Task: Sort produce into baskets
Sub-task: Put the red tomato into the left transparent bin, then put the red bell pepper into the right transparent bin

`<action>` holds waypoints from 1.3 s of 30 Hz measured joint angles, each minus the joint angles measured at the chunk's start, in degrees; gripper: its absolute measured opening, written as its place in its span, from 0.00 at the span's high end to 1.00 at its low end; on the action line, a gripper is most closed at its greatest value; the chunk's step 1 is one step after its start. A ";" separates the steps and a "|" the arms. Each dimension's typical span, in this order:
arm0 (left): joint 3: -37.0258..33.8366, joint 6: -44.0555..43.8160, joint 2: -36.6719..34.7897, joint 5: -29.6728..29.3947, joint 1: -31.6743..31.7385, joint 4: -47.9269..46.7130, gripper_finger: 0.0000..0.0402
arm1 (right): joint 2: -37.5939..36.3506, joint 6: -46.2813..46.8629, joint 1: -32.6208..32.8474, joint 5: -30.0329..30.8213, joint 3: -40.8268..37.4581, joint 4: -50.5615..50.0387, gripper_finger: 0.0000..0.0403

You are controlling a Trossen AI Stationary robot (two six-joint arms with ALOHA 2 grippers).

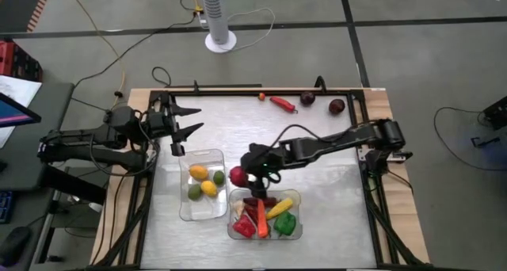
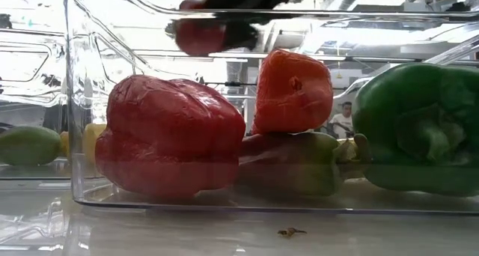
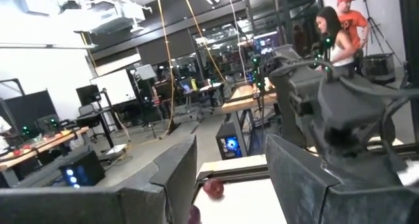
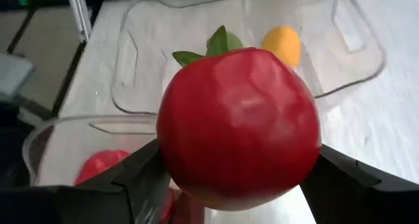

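My right gripper (image 1: 250, 171) is shut on a red round fruit with green leaves (image 4: 239, 122), held above the gap between the two clear tubs; in the low view the fruit (image 2: 200, 36) shows high above the rim. The left tub (image 1: 184, 211) holds lemons and limes (image 1: 204, 181). The right tub (image 1: 295, 233) holds red and green peppers (image 1: 277, 215) and a yellow corn cob. My left gripper (image 1: 188, 120) is open and empty at the table's far left. A red chilli (image 1: 281, 104) and two dark purple rounds (image 1: 307, 98) lie at the far edge. My right gripper pinches the red round fruit between its two fingers (image 4: 141, 175), one on each of its opposite sides (image 4: 171, 160). The fingers come slanting down from the table's right side. The fruit is lifted clear, its green leaves on the side away from the wrist.
A small orange piece (image 1: 261, 96) lies at the far edge beside the chilli. In the low view a red pepper (image 2: 168, 136), an orange carrot (image 2: 293, 91) and a green pepper (image 2: 419, 129) fill the right tub. A black frame (image 1: 238, 91) rims the table.
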 joint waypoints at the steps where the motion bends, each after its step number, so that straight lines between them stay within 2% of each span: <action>1: 0.00 0.01 0.00 -0.03 0.02 0.03 0.58 | 1.33 -1.19 -0.43 -0.78 1.11 -0.41 0.22; 10: 0.02 0.46 -0.19 -0.74 0.02 -1.29 0.58 | 12.10 -8.88 -3.12 -2.55 14.94 0.38 0.20; 15: 0.00 0.64 -0.31 -1.03 0.00 -1.92 0.58 | 16.42 -9.62 -4.32 -5.10 20.45 -1.79 0.05; 17: 0.02 0.68 -0.67 -1.08 0.00 -2.28 0.58 | 17.65 -9.76 -4.58 -5.21 22.52 -3.97 0.02; 21: 0.02 0.66 -1.16 -1.17 0.02 -3.10 0.58 | 17.28 -11.30 -5.25 -2.15 25.13 -13.33 0.07; 23: 0.00 0.48 -1.20 -1.17 0.01 -3.14 0.58 | 15.82 -12.47 -5.67 2.34 24.58 -18.74 0.09; 26: 0.00 0.19 -1.45 -1.17 0.02 -3.76 0.58 | 12.79 -12.88 -7.15 10.71 21.76 -24.99 0.11; 28: 0.00 0.03 -1.51 -1.17 0.02 -3.95 0.58 | 10.05 -12.33 -8.61 12.26 17.70 -24.37 0.12; 33: 0.00 -0.04 -1.49 -1.14 0.02 -4.05 0.58 | 1.39 -11.66 -13.19 14.17 2.88 -13.67 0.14; 39: 0.00 -0.56 -1.47 -1.17 0.01 -4.07 0.58 | -6.97 -11.31 -21.44 16.53 -19.21 3.54 0.15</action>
